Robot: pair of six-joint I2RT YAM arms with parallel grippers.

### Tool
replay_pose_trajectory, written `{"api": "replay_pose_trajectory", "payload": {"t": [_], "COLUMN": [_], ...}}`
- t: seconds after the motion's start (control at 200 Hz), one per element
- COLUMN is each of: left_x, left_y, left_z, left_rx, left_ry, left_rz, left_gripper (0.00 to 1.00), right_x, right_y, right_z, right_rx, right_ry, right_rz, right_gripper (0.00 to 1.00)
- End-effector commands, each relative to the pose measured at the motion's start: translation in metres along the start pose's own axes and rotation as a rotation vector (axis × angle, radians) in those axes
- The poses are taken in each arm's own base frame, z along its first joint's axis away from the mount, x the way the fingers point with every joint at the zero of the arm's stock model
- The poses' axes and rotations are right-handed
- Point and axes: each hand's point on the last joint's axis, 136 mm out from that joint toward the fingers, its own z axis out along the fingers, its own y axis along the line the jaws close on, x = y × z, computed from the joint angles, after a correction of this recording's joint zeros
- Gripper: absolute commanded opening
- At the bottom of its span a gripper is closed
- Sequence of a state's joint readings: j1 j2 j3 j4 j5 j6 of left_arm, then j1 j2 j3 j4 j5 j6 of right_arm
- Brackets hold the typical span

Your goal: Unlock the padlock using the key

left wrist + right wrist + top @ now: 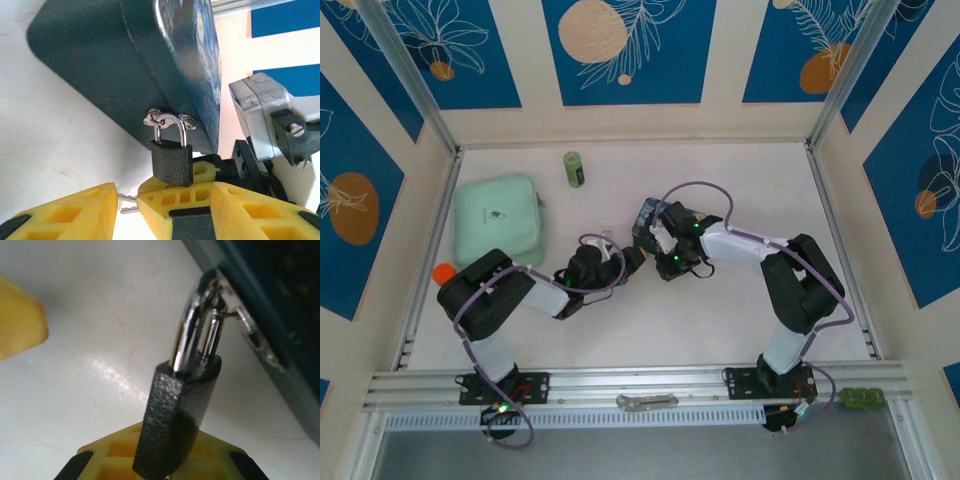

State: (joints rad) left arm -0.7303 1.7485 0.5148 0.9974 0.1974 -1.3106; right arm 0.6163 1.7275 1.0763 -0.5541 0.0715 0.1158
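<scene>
In the top view both arms meet at the middle of the desk, crowded against the blue tin. Bare surface lies open to the right of them and along the near side. The mint pouch takes the left part, a small green cylinder stands near the far edge, and a flat silvery piece lies on the rail at the bottom.

In the left wrist view the tin is tilted, its long lower edge running from upper left down to the right. The padlock hangs at the frame's centre from a small hasp on that edge. Its shackle passes through the hasp and both legs sit in the body. White desk lies open to the left of it.

The left gripper fills the bottom of that frame with its yellow jaws released and a narrow gap between them. The key shows as a thin silvery sliver in that gap, just beside the left-hand finger. I cannot tell whether it touches.

The right gripper sits at the bottom of its own view, directly under the padlock's foot. Its jaws are clenched almost together, and I cannot tell whether they pinch anything. The tin's edge crosses the upper right, close beside the shackle, and open desk lies to the left.
</scene>
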Motion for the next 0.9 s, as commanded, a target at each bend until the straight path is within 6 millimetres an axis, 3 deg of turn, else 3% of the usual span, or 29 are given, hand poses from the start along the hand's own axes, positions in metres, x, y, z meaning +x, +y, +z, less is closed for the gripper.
{"api": "replay_pose_trajectory", "payload": {"t": [0.0,0.125,0.245,0.28,0.32,0.365,0.525,0.63,0.755,0.895], "left_x": [-0.012,-0.013,-0.013,-0.013,-0.013,-0.013,-0.011,-0.009,-0.002,0.010], "left_y": [-0.006,-0.007,-0.008,-0.008,-0.007,-0.007,-0.008,-0.011,-0.013,-0.010], "left_z": [-0.008,-0.010,-0.010,-0.010,-0.010,-0.009,-0.007,-0.003,0.008,0.025], "left_rx": [0.001,-0.013,-0.021,-0.026,-0.031,-0.036,-0.061,-0.082,-0.090,-0.099], "left_ry": [-0.047,-0.048,-0.046,-0.043,-0.040,-0.037,-0.014,0.015,0.069,0.136], "left_rz": [0.017,0.028,0.038,0.042,0.048,0.057,0.100,0.157,0.229,0.264], "left_gripper": [0.51,0.51,0.52,0.52,0.52,0.53,0.55,0.55,0.54,0.54], "right_x": [-0.002,-0.001,-0.001,-0.002,-0.004,-0.006,-0.017,-0.023,-0.023,-0.020], "right_y": [-0.003,0.000,0.006,0.007,0.008,0.007,-0.006,-0.019,-0.032,-0.035], "right_z": [0.005,0.001,-0.020,-0.029,-0.040,-0.053,-0.092,-0.105,-0.105,-0.090], "right_rx": [0.067,0.072,0.047,0.033,0.016,-0.003,-0.070,-0.084,-0.083,-0.117], "right_ry": [0.013,0.010,-0.038,-0.060,-0.089,-0.123,-0.237,-0.290,-0.299,-0.272], "right_rz": [0.010,0.000,0.015,0.029,0.050,0.080,0.227,0.308,0.370,0.413], "right_gripper": [0.17,0.33,0.50,0.57,0.74,0.81,0.88,0.90,0.90,0.86]}}
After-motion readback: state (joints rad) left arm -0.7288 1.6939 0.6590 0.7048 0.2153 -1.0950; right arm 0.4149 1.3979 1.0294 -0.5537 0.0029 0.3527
